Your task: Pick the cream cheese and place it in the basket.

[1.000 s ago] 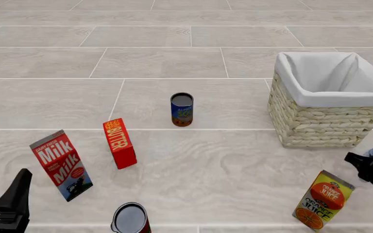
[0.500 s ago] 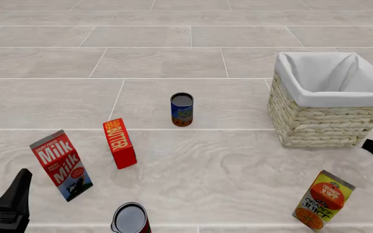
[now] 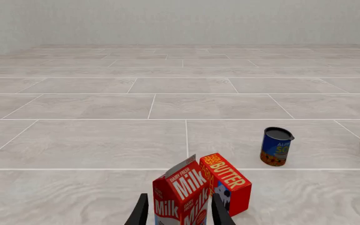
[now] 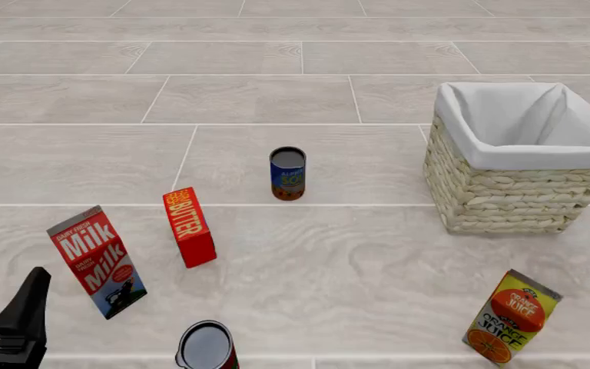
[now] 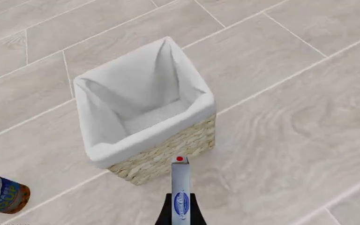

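The right gripper (image 5: pixel 180 213) is clamping the cream cheese (image 5: pixel 180 187) edge-on above pale tiled floor, just short of the basket (image 5: pixel 167 157), whose white-lined hollow is lying empty. In the front view the basket (image 4: pixel 500 201) is sitting at the right edge, with open floor left of it. The left gripper (image 3: pixel 178 214) is hanging open, its fingers flanking the milk carton (image 3: pixel 181 194) near the butter box (image 3: pixel 230 183).

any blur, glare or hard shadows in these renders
Front view: sharp throughout, flat even light, only faint contact shadows under the basket. Left wrist view: crisp, no glare, even on the milk carton close up. Right wrist view: the cream cheese sharp too.
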{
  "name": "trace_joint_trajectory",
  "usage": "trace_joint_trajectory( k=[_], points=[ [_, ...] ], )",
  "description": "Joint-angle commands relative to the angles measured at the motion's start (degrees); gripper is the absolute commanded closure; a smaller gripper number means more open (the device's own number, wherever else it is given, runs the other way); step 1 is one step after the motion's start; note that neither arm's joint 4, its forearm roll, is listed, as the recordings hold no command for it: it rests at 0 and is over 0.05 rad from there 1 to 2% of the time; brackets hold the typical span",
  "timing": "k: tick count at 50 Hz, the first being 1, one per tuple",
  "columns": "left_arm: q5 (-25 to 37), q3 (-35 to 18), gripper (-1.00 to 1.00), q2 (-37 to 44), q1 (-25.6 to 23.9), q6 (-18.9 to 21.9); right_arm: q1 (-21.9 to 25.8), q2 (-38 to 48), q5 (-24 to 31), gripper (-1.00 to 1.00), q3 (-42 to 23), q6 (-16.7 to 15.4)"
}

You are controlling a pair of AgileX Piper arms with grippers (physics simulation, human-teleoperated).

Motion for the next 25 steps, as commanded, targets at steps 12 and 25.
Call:
trace_joint_trajectory(
  k=[12, 25],
  points=[
    [0.0, 0.0, -1.00, 0.0, 0.0, 0.0, 7.0, 4.7, 6.4, 1.00, -16.9, -8.7],
    [0.0, 0.0, -1.00, 0.0, 0.0, 0.0, 11.7, 13.1, 8.0, 1.00, -25.2, -12.2]
  ],
)
